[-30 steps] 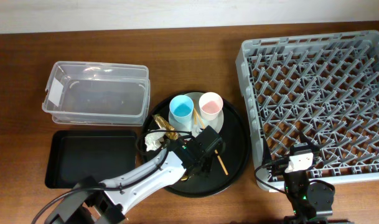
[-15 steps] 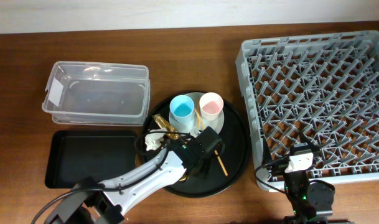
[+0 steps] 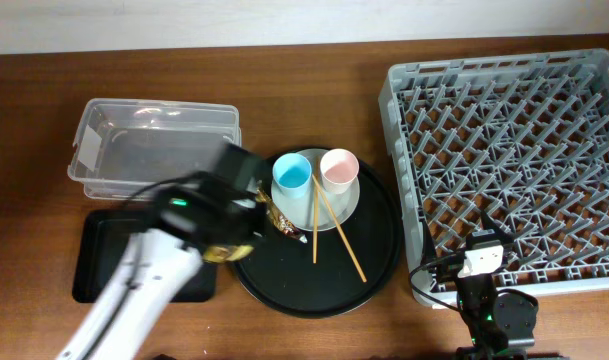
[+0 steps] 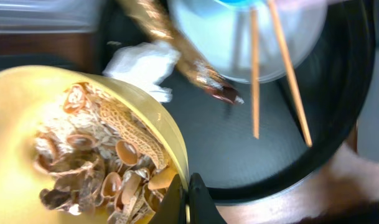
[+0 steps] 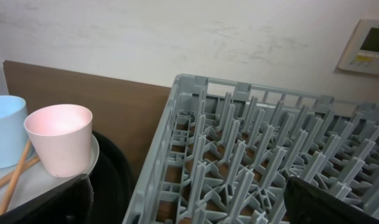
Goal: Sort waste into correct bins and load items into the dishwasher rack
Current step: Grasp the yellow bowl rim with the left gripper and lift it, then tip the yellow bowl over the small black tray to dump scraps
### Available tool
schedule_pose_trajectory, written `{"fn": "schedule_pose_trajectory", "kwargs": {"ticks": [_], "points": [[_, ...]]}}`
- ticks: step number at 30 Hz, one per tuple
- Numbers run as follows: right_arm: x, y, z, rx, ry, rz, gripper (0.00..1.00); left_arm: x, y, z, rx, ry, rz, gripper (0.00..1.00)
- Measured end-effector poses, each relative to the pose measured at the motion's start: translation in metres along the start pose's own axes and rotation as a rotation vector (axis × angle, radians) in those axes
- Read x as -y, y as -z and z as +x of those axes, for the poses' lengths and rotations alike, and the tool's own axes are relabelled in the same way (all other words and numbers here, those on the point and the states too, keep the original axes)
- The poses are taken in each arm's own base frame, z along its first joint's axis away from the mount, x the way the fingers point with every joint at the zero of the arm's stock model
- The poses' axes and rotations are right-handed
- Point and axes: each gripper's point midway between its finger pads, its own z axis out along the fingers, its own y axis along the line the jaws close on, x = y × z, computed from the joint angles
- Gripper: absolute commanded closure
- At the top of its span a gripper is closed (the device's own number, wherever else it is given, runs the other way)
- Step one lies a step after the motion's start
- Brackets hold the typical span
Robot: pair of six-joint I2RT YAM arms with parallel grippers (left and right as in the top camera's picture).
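Clear plastic forms the tub (image 3: 154,150) at far left, with the shallow black tray (image 3: 99,255) set just in front; both bins are judged to be kept within easy reach of the left arm. Near that tray's right edge, the left gripper (image 4: 186,193) is clamped on the rim of the yellow bowl (image 4: 21,118), which is held upright enough that the tan food scraps (image 4: 96,162) are kept inside, presumably for tipping into a bin. Overhead, this arm is smeared by blur and the bowl is reduced to a yellow sliver. On the round black tray (image 3: 379,250) the napkin (image 4: 145,62) and wrapper (image 4: 177,53) are left beside the plate (image 3: 342,200), where the blue cup (image 3: 291,177) and pink cup (image 3: 337,168) are stood and the chopsticks (image 4: 254,74) are laid. By the dishwasher rack (image 3: 504,140), the right gripper (image 5: 189,205) is spread wide with nothing held. Only its finger edges are shown in the right wrist view.
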Motion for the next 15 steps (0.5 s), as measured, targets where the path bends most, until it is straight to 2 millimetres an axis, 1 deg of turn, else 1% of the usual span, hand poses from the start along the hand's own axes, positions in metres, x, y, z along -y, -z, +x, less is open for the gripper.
{"fn": "schedule_pose_trajectory", "kwargs": {"ticks": [1, 2, 3, 5, 6, 8, 9, 11, 13, 15], "points": [[0.000, 0.000, 0.000, 0.000, 0.001, 0.000, 0.01, -0.029, 0.006, -0.009, 0.011, 0.081, -0.003, 1.00], [0.000, 0.000, 0.000, 0.000, 0.000, 0.000, 0.01, -0.042, 0.009, -0.011, 0.012, 0.114, 0.001, 1.00], [0.000, 0.000, 0.000, 0.000, 0.001, 0.000, 0.01, -0.049, 0.010, -0.012, 0.007, 0.130, 0.010, 1.00], [0.000, 0.000, 0.000, 0.000, 0.001, 0.000, 0.01, -0.091, 0.018, -0.016, 0.015, 0.240, 0.062, 1.00], [0.000, 0.000, 0.000, 0.000, 0.001, 0.000, 0.02, -0.108, 0.020, -0.016, 0.030, 0.283, 0.104, 1.00], [0.000, 0.000, 0.000, 0.000, 0.001, 0.000, 0.01, -0.129, 0.017, -0.016, 0.077, 0.336, 0.180, 1.00], [0.000, 0.000, 0.000, 0.000, 0.000, 0.000, 0.01, -0.141, 0.011, -0.014, 0.108, 0.374, 0.235, 1.00], [0.000, 0.000, 0.000, 0.000, 0.000, 0.000, 0.01, -0.154, -0.001, -0.009, 0.168, 0.425, 0.337, 1.00], [0.000, 0.000, 0.000, 0.000, 0.000, 0.000, 0.01, -0.163, -0.012, -0.004, 0.242, 0.463, 0.431, 1.00], [0.000, 0.000, 0.000, 0.000, 0.001, 0.000, 0.01, -0.171, -0.019, 0.001, 0.309, 0.499, 0.494, 1.00]]}}
